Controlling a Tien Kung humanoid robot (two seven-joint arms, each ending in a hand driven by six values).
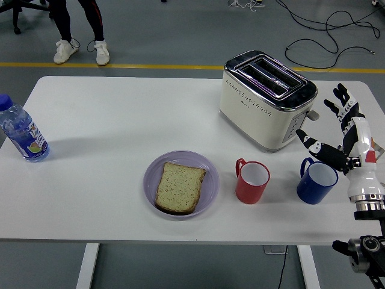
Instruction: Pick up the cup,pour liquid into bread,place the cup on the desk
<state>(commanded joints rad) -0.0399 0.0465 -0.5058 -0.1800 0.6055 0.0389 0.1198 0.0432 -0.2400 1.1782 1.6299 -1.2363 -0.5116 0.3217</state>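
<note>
Hovering above the white table (120, 120), the right hand (346, 135) has its fingers (337, 99) spread wide and its thumb (313, 144) stretched out, holding nothing. The blue cup (317, 180) stands upright just below and beside the thumb, apart from it as far as the view shows. Past the blue cup, further from the hand, stands a red cup (251, 181), then a purple plate (207, 174) carrying a slice of bread (179, 186). A cream toaster (264, 99) sits just beyond the thumb. A water bottle (21, 131) stands well apart at the opposite end of the table. A person's legs (78, 30) show on the floor beyond.
</note>
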